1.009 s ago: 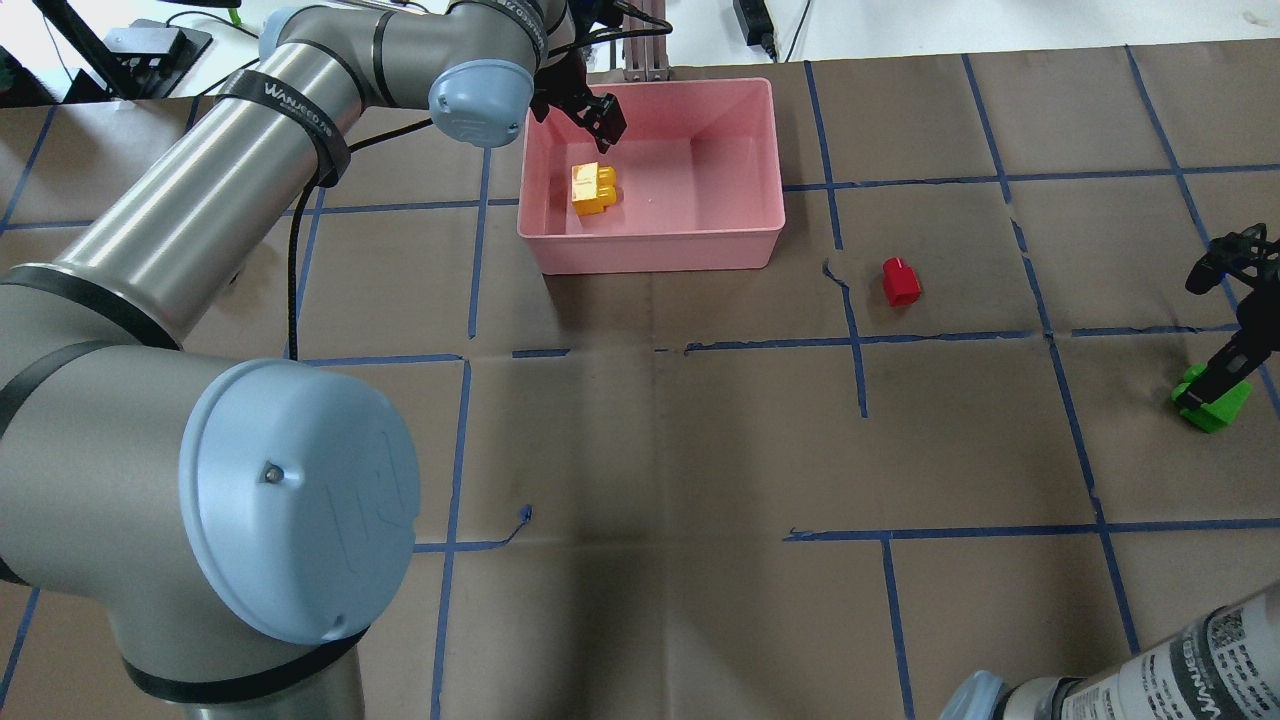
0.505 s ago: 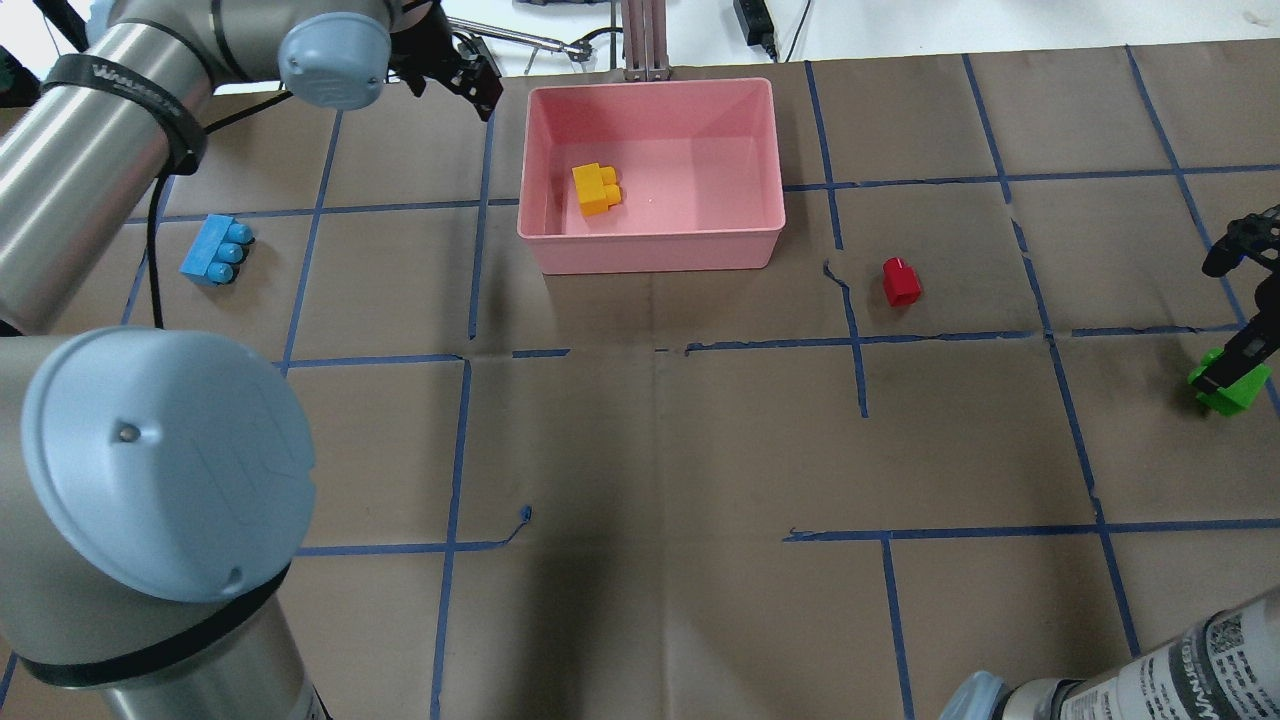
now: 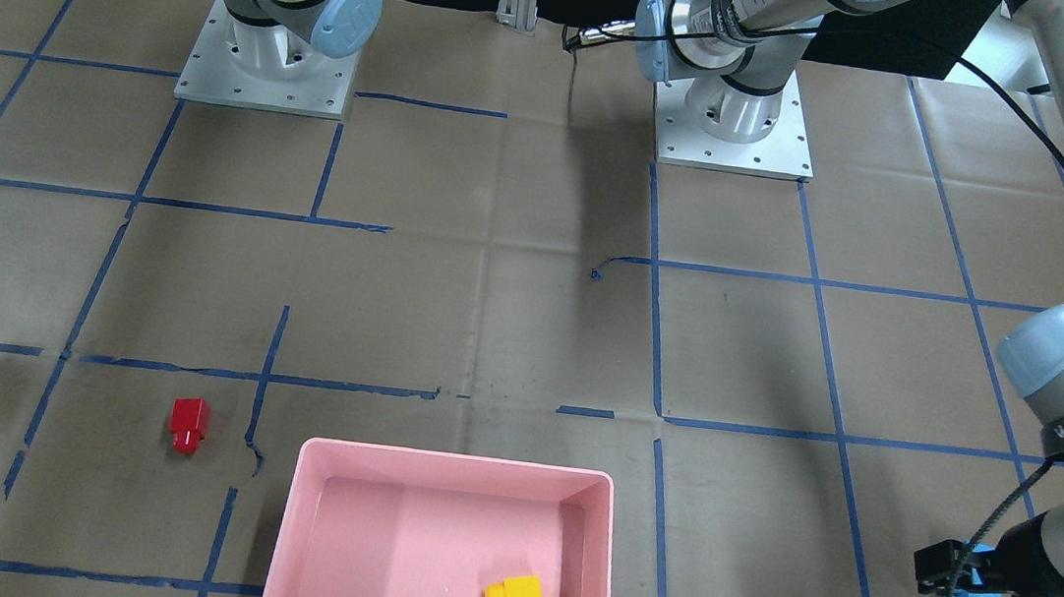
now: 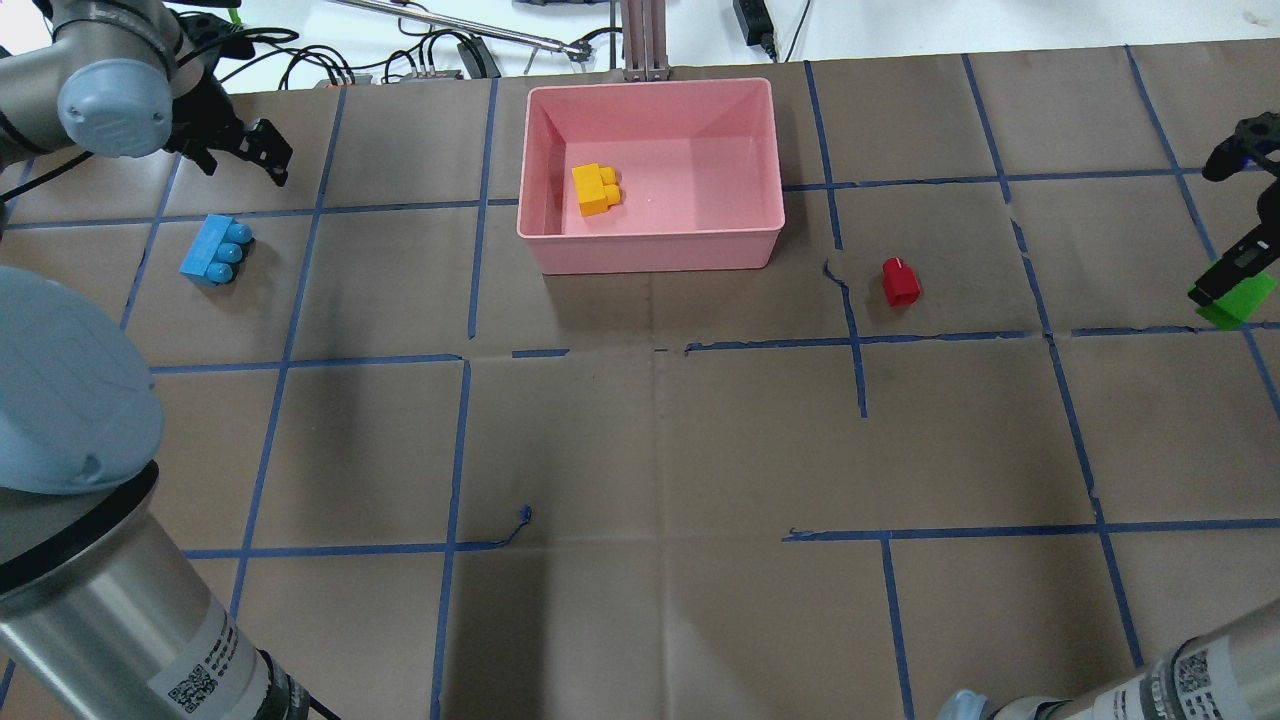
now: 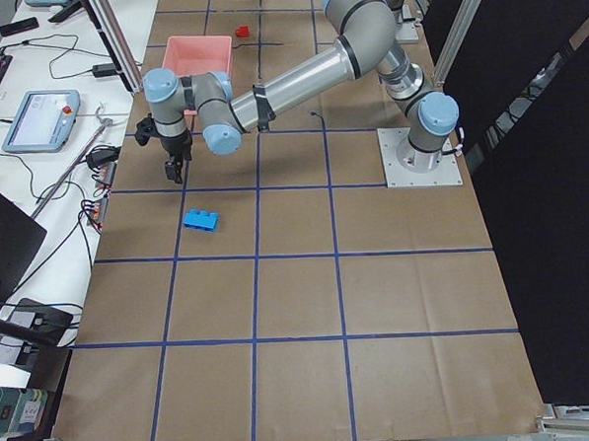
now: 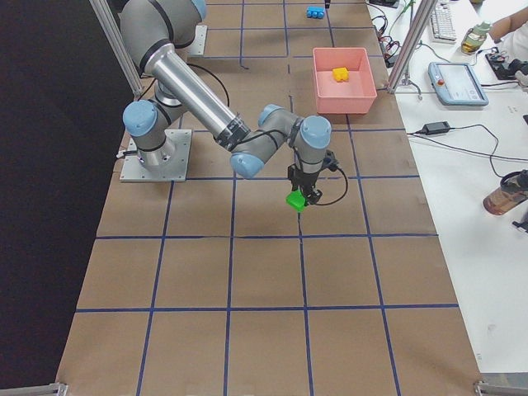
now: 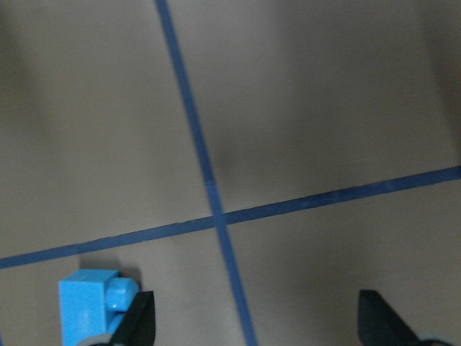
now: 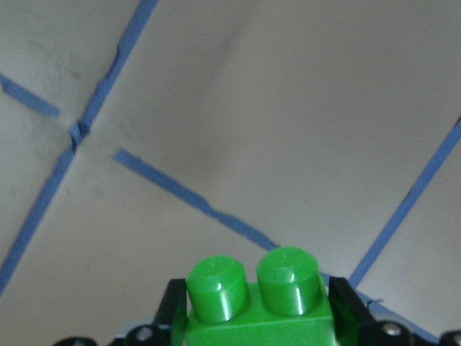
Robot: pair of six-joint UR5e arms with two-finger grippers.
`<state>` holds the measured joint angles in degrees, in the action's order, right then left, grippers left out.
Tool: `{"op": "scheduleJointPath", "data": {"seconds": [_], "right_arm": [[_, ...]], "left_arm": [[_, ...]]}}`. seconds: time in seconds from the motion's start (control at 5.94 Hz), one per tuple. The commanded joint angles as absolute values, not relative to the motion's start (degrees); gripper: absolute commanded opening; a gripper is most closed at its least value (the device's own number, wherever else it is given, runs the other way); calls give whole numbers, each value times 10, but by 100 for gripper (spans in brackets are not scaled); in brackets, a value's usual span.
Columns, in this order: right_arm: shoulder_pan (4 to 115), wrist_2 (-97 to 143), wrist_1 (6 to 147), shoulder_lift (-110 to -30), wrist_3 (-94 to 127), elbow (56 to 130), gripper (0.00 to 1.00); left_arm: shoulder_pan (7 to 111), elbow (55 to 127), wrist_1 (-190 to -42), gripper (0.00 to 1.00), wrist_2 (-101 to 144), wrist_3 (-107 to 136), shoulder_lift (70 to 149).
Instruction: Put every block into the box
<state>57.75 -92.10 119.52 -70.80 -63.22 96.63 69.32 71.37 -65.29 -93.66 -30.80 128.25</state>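
The pink box (image 4: 650,255) stands at the far middle of the table with the yellow block (image 4: 595,188) lying inside it. The light-blue block (image 4: 214,249) lies on the table at the far left. My left gripper (image 4: 265,150) is open and empty, hovering just beyond it; the left wrist view shows the block (image 7: 90,306) beside one finger. The red block (image 4: 900,281) sits right of the box. My right gripper (image 4: 1238,270) is shut on the green block (image 4: 1232,300) and holds it above the table at the right edge; it also shows in the right wrist view (image 8: 256,303).
Brown paper with blue tape lines covers the table. Cables and a metal post (image 4: 645,40) lie behind the box. Both arm bases (image 3: 734,112) stand at the robot's side of the table.
My left gripper has left the box and swung left to near the light-blue block. My right gripper has carried the green block away from the robot, toward the far side.
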Motion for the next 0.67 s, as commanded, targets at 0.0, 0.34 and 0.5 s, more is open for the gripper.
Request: {"op": "scheduleJointPath", "data": {"seconds": [0.0, 0.34, 0.5], "right_arm": [[677, -895, 1139, -722, -468, 898, 23], [773, -882, 1082, -716, -304, 821, 23], [845, -879, 1082, -703, -204, 792, 23]], "left_arm": [[653, 721, -640, 99, -940, -433, 1305], [643, 720, -598, 99, -938, -458, 1352], [642, 718, -595, 99, -940, -455, 1366]]}}
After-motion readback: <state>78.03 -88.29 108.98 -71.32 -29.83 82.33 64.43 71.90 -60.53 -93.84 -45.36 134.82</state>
